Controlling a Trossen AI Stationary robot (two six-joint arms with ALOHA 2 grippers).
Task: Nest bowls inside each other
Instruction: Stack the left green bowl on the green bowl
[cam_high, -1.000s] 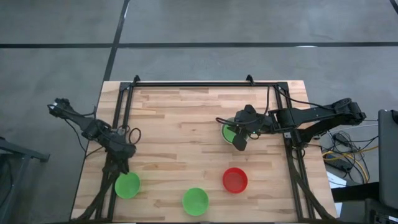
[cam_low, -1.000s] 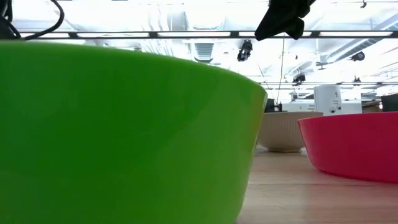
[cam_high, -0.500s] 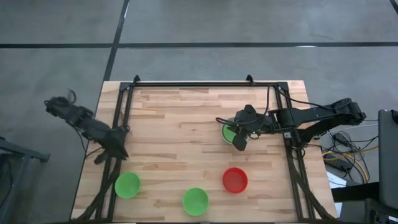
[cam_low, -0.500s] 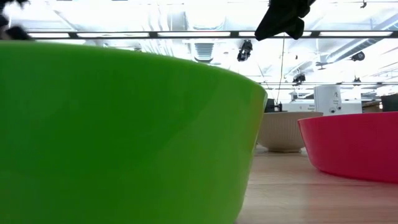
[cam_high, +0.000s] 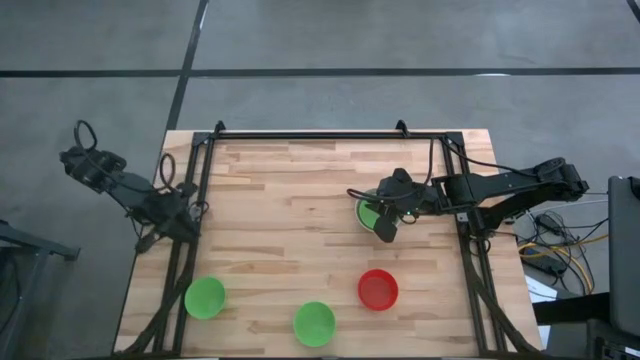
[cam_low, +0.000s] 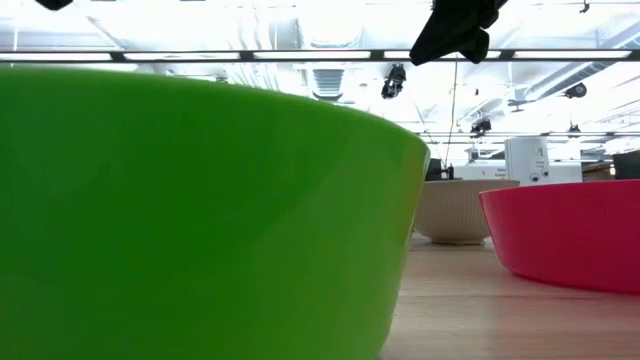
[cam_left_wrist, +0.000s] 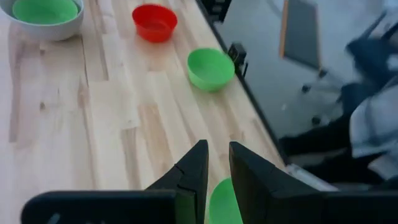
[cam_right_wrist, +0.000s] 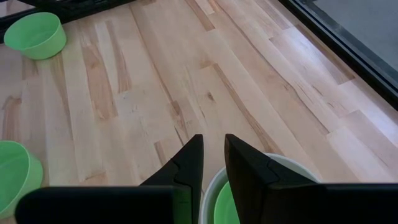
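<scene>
Seen from above, the left gripper (cam_high: 178, 215) has pulled back to the left edge of the wooden table (cam_high: 300, 190), away from the bright green plastic bowl (cam_high: 205, 298) it hovered over a second ago; its fingers stand a little apart, grasping nothing. The right gripper (cam_high: 385, 226) has not moved, fingers in the air well above the pale grey-white bowl (cam_right_wrist: 273, 165), which already has a green bowl (cam_high: 368, 213) nested inside (one pairing done). Another green bowl (cam_high: 314, 322) and the red bowl (cam_high: 378, 289) sit apart, unstacked.
</scene>
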